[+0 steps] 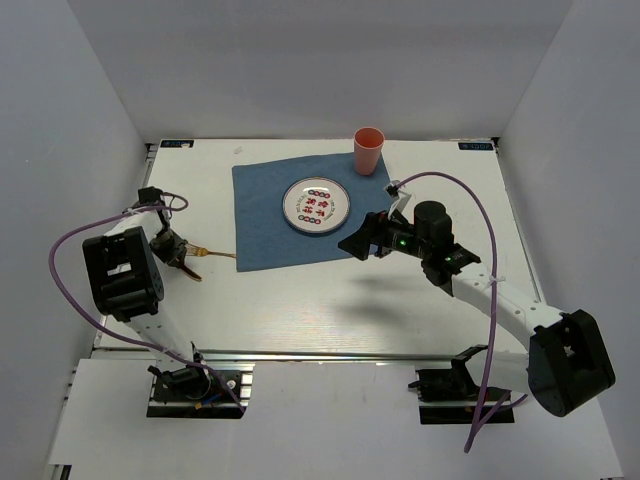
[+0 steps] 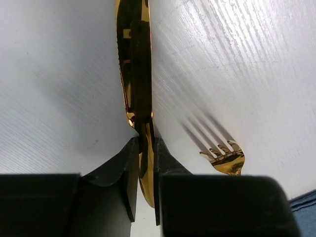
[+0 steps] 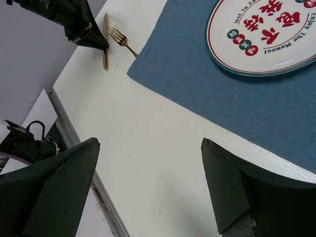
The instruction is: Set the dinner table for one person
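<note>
The dinner table (image 1: 300, 305) is a white top. On it lies a blue placemat (image 1: 262, 232) with a round printed plate (image 1: 316, 205) in its middle and an orange cup (image 1: 368, 150) at its far right corner. My left gripper (image 1: 178, 256) is left of the placemat, shut on a gold knife (image 2: 140, 89) whose blade rests low on the table. A gold fork (image 2: 224, 158) lies beside it, handle toward the placemat (image 3: 207, 84). My right gripper (image 1: 358, 245) is open and empty over the placemat's near right corner.
A silver rail (image 1: 330, 355) runs along the table's near edge. White walls enclose the back and sides. The knife (image 3: 105, 42), fork (image 3: 121, 39) and plate (image 3: 266, 34) also show in the right wrist view.
</note>
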Action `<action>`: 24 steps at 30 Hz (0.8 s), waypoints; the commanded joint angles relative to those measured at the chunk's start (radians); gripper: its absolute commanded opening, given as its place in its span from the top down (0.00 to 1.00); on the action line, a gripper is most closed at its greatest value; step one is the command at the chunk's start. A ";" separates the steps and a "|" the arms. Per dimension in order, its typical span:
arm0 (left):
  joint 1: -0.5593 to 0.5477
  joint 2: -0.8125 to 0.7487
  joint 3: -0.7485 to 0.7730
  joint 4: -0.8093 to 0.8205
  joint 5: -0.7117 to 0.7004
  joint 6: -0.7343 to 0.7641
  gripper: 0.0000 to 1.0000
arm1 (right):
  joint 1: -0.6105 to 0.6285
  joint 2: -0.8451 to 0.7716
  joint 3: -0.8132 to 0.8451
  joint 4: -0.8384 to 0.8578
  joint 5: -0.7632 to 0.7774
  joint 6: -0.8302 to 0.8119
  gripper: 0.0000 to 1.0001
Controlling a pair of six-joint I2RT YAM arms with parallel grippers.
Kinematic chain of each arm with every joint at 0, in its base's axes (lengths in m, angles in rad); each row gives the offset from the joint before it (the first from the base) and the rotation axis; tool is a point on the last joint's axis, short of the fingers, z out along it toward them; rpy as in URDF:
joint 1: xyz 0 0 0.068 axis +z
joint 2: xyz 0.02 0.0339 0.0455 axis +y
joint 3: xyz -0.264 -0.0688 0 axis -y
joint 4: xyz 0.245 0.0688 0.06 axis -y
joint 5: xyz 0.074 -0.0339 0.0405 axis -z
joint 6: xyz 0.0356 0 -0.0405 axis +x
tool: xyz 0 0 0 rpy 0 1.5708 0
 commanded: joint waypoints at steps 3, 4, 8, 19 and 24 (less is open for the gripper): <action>0.003 0.016 -0.027 -0.069 -0.088 -0.018 1.00 | 0.000 -0.007 0.004 0.023 0.013 -0.013 0.11; 0.002 -0.006 -0.026 -0.071 -0.106 -0.018 1.00 | -0.002 -0.007 0.002 0.025 0.013 -0.011 0.11; -0.024 -0.141 -0.020 -0.104 -0.145 -0.014 1.00 | 0.000 -0.001 0.005 0.031 0.016 -0.004 0.11; -0.054 -0.466 0.160 -0.150 0.059 0.080 1.00 | -0.002 0.044 0.063 -0.033 0.110 0.042 0.11; -0.145 -0.407 0.265 -0.074 0.350 0.013 1.00 | -0.006 0.019 0.092 -0.176 0.376 0.147 0.11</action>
